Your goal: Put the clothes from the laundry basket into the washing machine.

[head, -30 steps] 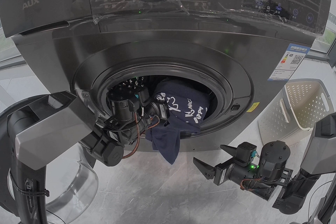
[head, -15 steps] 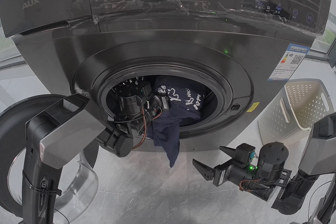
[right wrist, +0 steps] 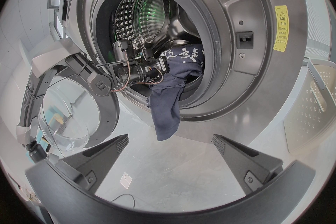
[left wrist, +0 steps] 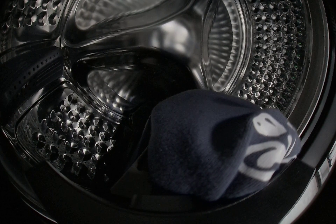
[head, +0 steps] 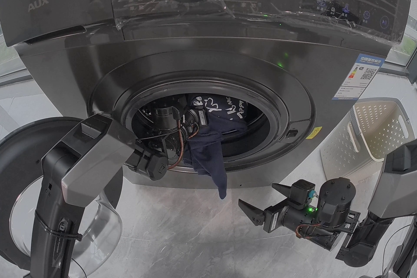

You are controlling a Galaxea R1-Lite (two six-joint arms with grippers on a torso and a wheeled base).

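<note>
1. The left pincer (head: 203,117) sits inside the mouth of the washing machine (head: 282,87). It is clamped on a dark blue shirt (head: 209,148). I judge this from the cloth bunched at its tip, since the fingertips are buried in the fabric.
2. Over the last second this arm has pushed deeper through the opening. The printed bulk of the shirt has gone in and up with it, so less of the white lettering faces out.
3. The shirt is only partly loaded. Its front part is over the drum (left wrist: 273,25), while a long tail still hangs over the lower lip of the opening and down toward the floor (head: 182,231).
4. That probably means the load is nearly in, but letting go now risks the hanging tail dragging the shirt back out. A deeper push, or a tuck of the tail, looks needed first.
5. The right pincer (head: 257,195) has its fingers apart and holds nothing. It has barely shifted and hovers low in front of the machine, near the hanging tail.
6. Count: one shirt, one washing machine, and one round door (head: 26,187) swung open on the robot's left. One pale laundry basket (head: 382,127) stands upright beside the machine on the right, with no clothes showing in it. There are two pincers.
</note>
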